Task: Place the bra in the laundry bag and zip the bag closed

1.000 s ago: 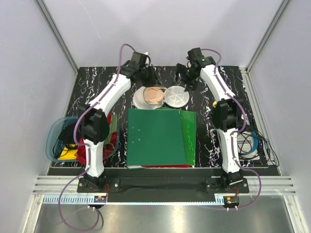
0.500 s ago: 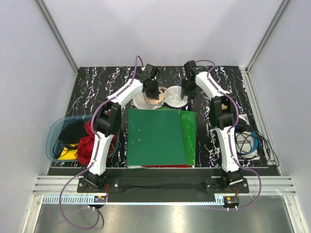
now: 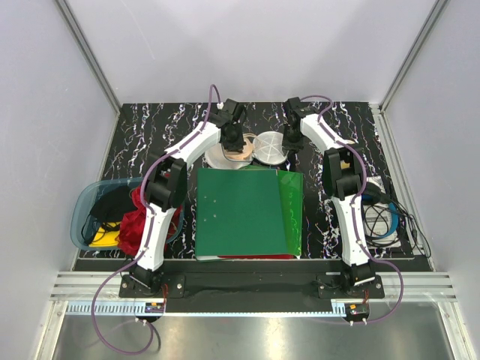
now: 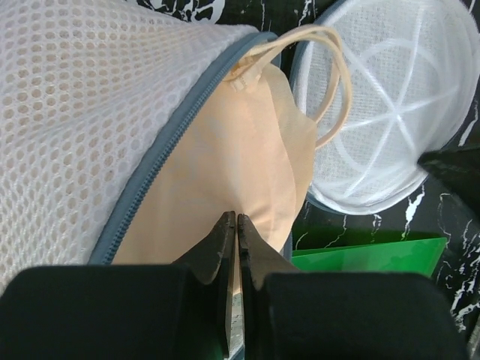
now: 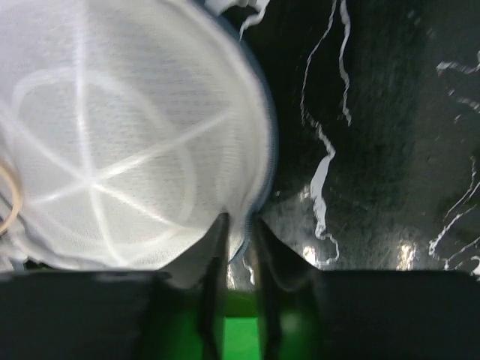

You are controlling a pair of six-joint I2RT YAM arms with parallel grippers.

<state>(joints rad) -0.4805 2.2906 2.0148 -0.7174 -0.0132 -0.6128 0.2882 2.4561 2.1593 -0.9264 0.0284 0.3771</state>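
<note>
I am getting bright, even overhead light in the top view, with soft shadows on the table and glare streaking the metal ledge. The left wrist view is rendering the bra and laundry bag sharply, while the left gripper is showing dark and almost featureless. The right wrist view is smearing throughout.

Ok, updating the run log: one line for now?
round white mesh laundry bag: unzipped | peach-beige padded bra: partly inside | left pincer: shut on bra | right pincer: pinching bag's lid rim
</note>
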